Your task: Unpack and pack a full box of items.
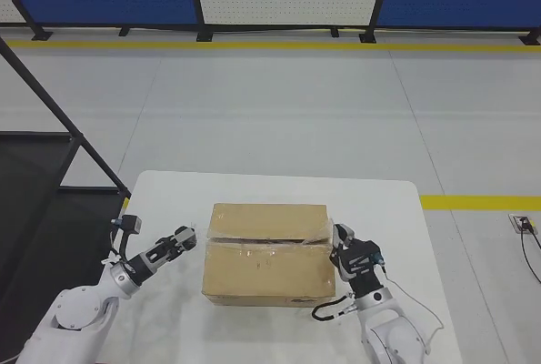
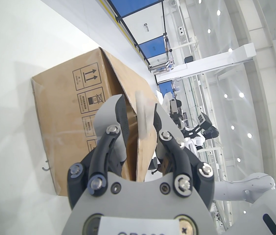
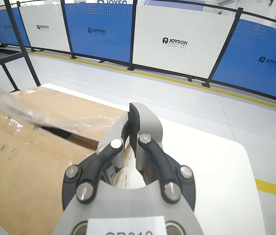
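A brown cardboard box (image 1: 265,273) lies in the middle of the white table (image 1: 279,187), its top flaps down with a dark gap along the seam (image 3: 64,133). A strip of clear tape (image 3: 54,121) is lifted off the seam and runs to my right gripper (image 3: 133,123), which is shut on its end at the box's right end (image 1: 340,235). My left gripper (image 2: 139,117) is open at the box's left end (image 1: 186,238). The box's upper edge (image 2: 118,79) and a loose tape end (image 2: 142,113) stand between its fingers.
A black metal shelf frame (image 1: 25,182) stands beside the table on the left. A black cable (image 1: 329,309) loops on the table by the box's front right corner. Blue and white fence panels (image 3: 182,42) stand across the floor beyond.
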